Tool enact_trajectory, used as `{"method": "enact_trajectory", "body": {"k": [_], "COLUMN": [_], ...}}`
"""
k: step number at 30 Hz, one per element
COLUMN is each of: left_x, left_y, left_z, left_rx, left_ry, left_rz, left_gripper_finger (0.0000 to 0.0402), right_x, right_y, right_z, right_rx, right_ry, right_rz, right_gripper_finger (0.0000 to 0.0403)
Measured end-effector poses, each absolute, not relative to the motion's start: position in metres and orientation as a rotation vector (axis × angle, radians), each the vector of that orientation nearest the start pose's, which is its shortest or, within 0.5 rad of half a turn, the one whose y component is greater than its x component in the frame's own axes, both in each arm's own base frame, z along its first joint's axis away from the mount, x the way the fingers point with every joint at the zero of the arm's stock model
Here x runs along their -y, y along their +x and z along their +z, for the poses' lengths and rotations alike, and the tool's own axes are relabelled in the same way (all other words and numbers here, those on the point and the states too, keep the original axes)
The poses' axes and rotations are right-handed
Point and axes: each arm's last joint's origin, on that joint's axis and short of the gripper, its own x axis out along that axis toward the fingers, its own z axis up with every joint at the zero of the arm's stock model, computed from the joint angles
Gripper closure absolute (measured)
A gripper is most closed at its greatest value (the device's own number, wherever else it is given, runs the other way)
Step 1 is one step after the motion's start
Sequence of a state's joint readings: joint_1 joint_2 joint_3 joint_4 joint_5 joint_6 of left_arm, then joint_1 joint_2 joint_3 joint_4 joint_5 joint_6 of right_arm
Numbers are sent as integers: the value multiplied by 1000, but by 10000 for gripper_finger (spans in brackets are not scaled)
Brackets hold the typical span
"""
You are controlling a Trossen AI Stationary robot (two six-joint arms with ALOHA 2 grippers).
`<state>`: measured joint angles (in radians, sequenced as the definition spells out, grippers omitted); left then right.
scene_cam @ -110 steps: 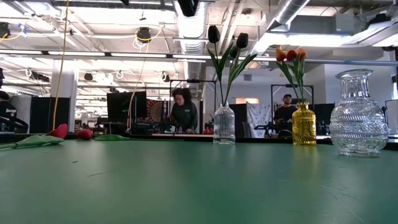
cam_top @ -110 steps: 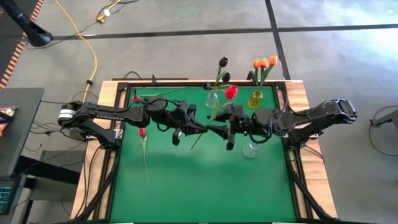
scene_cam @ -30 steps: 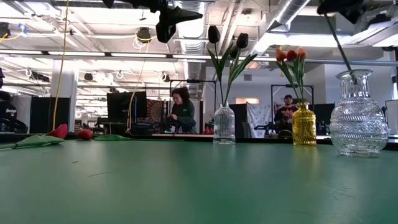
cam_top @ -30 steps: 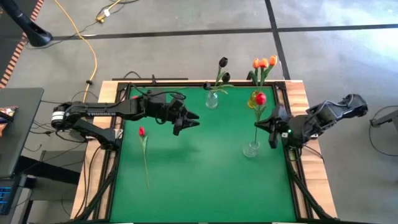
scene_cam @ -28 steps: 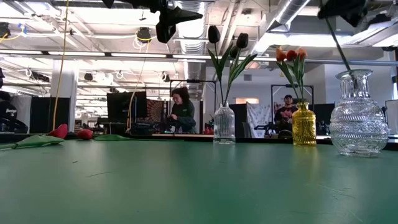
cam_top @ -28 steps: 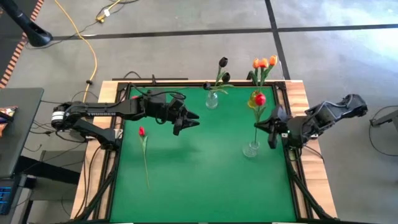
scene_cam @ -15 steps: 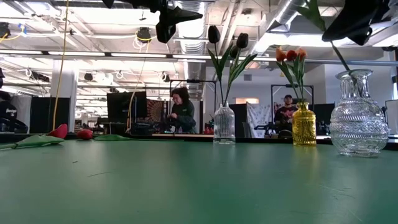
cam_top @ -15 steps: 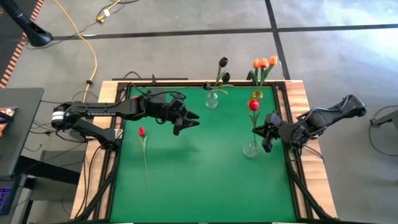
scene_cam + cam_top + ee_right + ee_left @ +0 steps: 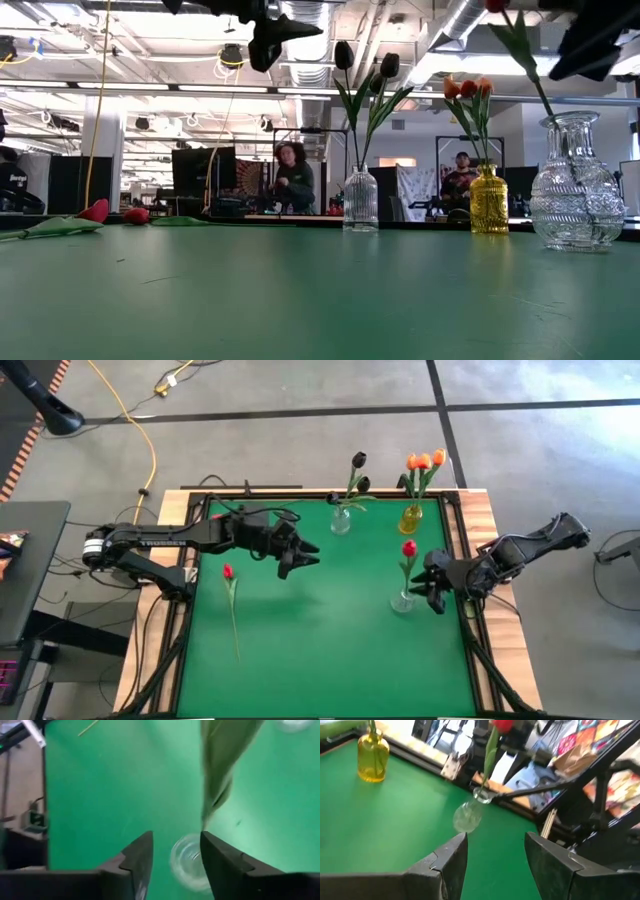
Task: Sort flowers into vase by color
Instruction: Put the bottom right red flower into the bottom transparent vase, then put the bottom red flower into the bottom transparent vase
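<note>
Step in hand: red tulip [image 9: 408,548] standing in the clear vase [image 9: 402,600] (stem down its neck), right gripper [image 9: 433,584] just beside, fingers parted and empty; left gripper [image 9: 296,556] hovering mid-table, fingers apart, empty; next, likely fetch the red tulip lying on the mat [image 9: 228,572].

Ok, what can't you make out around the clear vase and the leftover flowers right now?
- Stem end inside the clear vase: in the low view the cut glass distorts it; in the high view it is too small.
- Red tulip head: cut by the low view's top edge; the right wrist view shows only a blurred leaf.
- Second loose red head: not found in the high view, perhaps under the left arm.
</note>
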<state>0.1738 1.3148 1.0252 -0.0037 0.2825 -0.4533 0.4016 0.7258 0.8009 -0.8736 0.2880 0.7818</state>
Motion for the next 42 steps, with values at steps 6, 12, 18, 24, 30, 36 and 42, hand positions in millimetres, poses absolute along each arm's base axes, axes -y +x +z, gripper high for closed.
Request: {"method": "enact_trajectory", "body": {"k": [6,12,18,24,30,36,42], "left_x": [-43,-47,-68,-82,-66,-34,-2], "left_y": [289,280,262,235,206,198,203], "left_z": [307,290,275,260,251,250,242], "left_rx": [-425,-605,-794,-1055,-1375,-1542,-1505], "left_ry": [-472,-389,-325,-396,-642,-725,-791], "left_rz": [-24,115,293,397,477,568,648], "left_gripper_finger": [217,217,217,217,217,217,217], "right_x": [-45,-50,-63,-87,-112,-131,-139], "right_y": [119,118,123,128,133,144,151], "right_z": [289,294,299,296,286,276,272], "right_rx": [-816,-849,-904,-996,-1071,-1095,-1090], "right_ry": [619,737,830,876,924,924,918], "right_rz": [-155,-126,-101,-91,-104,-99,-87], "right_gripper_finger": [204,223,243,259,266,266,266]}}
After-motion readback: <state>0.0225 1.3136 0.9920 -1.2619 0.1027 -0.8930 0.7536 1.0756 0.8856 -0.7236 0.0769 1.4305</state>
